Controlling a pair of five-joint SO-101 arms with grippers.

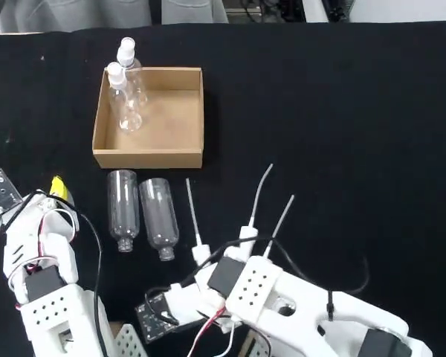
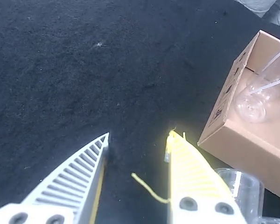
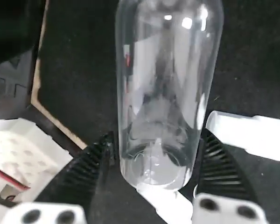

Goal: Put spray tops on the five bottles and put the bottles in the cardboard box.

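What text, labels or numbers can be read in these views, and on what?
No text can be read.
cardboard box, outer side wall: dark print, too blurred to read.
lying bottles and held bottle: clear, no label seen.

One cardboard box (image 1: 149, 158), two capped bottles (image 1: 136, 83) (image 1: 126, 111) in it, two uncapped bottles (image 1: 123, 207) (image 1: 158, 214) lying just nearer, a fifth bottle (image 3: 165, 93), and three loose spray tops (image 1: 200, 253) (image 1: 247, 235) (image 1: 281, 222) to their right.
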